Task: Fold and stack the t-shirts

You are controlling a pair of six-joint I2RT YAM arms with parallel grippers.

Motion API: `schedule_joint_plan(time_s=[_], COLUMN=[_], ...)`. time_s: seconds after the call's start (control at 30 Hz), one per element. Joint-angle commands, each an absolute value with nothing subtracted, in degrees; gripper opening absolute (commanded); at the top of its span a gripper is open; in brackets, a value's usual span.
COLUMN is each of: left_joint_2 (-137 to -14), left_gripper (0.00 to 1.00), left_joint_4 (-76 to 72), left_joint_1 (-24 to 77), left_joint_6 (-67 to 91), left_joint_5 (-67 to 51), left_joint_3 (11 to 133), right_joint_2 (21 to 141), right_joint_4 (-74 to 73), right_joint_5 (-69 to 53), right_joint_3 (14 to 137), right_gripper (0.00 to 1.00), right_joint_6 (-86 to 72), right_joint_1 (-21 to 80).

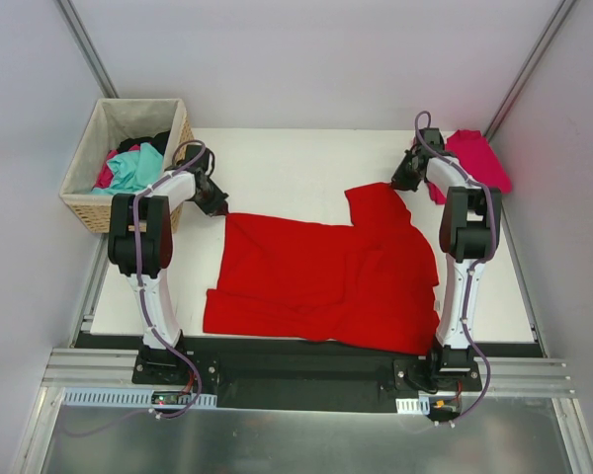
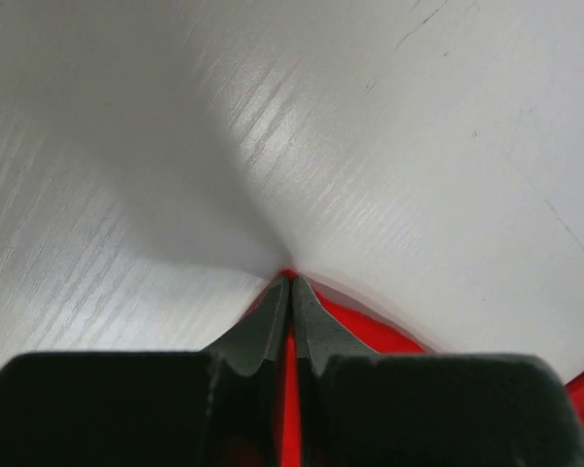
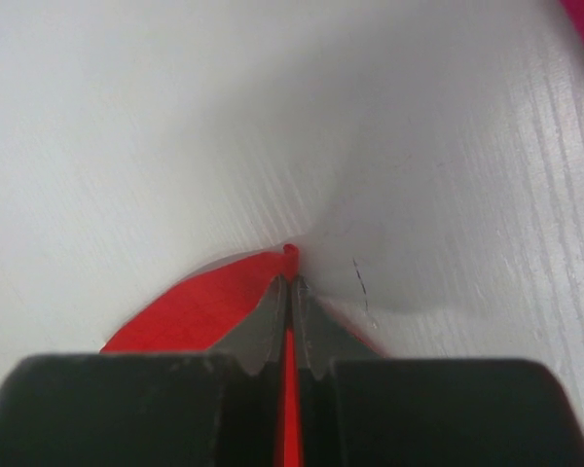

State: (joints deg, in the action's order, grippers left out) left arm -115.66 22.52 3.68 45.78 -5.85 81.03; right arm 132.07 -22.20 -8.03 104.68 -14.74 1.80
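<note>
Across the white table [image 1: 296,158], the red t-shirt [image 1: 326,272] lies partly spread; left gripper [image 1: 213,201] and right gripper [image 1: 406,179] each pinch a far corner, seemingly to pull it flat; the magenta t-shirt [image 1: 477,158] sits far right

white table [image 1: 306,163] (wicker basket [image 1: 87,209] beside), pale grey walls [image 1: 296,59]

The spread t-shirt [image 1: 316,276] lies on the table [image 1: 296,168], basket [image 1: 84,209] at far left, folded t-shirt [image 1: 479,158] far right.
</note>
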Motion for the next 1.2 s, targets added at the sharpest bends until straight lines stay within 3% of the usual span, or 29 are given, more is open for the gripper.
schedule_joint_plan(time_s=[0.0, 0.57, 1.17], left_joint_2=[-113.4, -96.1, -75.0], left_gripper=[0.00, 0.00, 0.00], left_joint_4=[22.0, 21.8, 21.4], left_joint_1=[3.3, 3.6, 3.7], left_joint_6=[43.6, 44.1, 43.1], left_joint_5=[-5.9, -9.1, -6.1], left_joint_3=[83.1, 70.8, 49.0], right_joint_2=[126.7, 96.2, 53.8], right_joint_4=[-19.3, -17.2, -30.7], right_joint_5=[-8.4, -3.8, 9.0], right_joint_3=[101.0, 81.0, 52.6], right_gripper=[0.01, 0.01, 0.01], right_joint_6=[-13.6, -8.8, -8.8], right_joint_1=[2.1, 8.9, 15.8])
